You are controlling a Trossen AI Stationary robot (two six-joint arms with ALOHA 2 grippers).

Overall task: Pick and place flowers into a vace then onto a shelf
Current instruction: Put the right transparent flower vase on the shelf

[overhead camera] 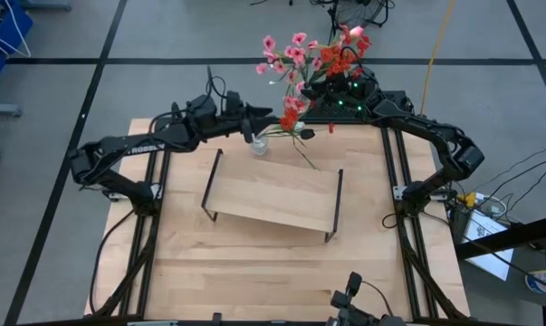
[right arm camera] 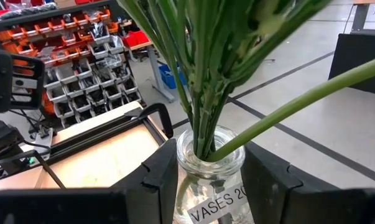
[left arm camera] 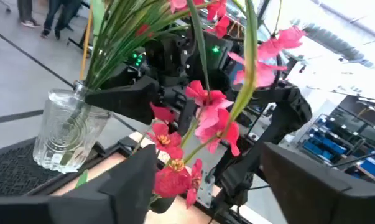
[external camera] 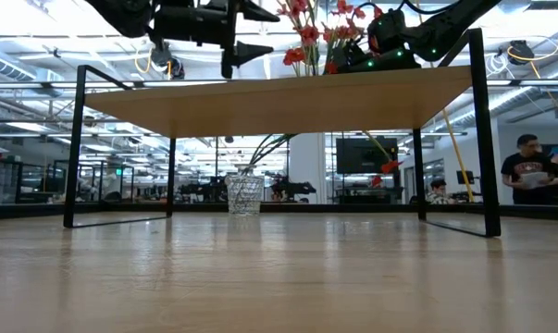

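Observation:
A clear glass vase (overhead camera: 259, 145) stands on its base on the table, just beyond the shelf's far edge (external camera: 244, 194). Several green stems with pink and red blossoms (overhead camera: 300, 54) stick into its mouth and lean to the right. The light-wood shelf (overhead camera: 273, 195) stands on its black end frames mid-table. My right gripper (right arm camera: 210, 177) is at a second vase; in its wrist view the fingers frame the vase's neck (right arm camera: 209, 158), with the stems (right arm camera: 199, 74) rising past the camera. My left gripper (left arm camera: 196, 186) is open beside the vase (left arm camera: 66, 134), with red blossoms (left arm camera: 175, 171) hanging before its fingers. My right gripper's fingers (right arm camera: 159, 171) stand on either side of the second vase's neck, coming nearly level from the right. Whether they touch the glass I cannot tell. In the low view the other vase rests on the table with no finger showing beside it.
Black rails (overhead camera: 395, 181) run along the tabletop's left and right sides. Bare wood lies between the shelf and the near edge, where a small dark device (overhead camera: 354, 299) sits. A person (external camera: 528, 171) stands in the room beyond the table.

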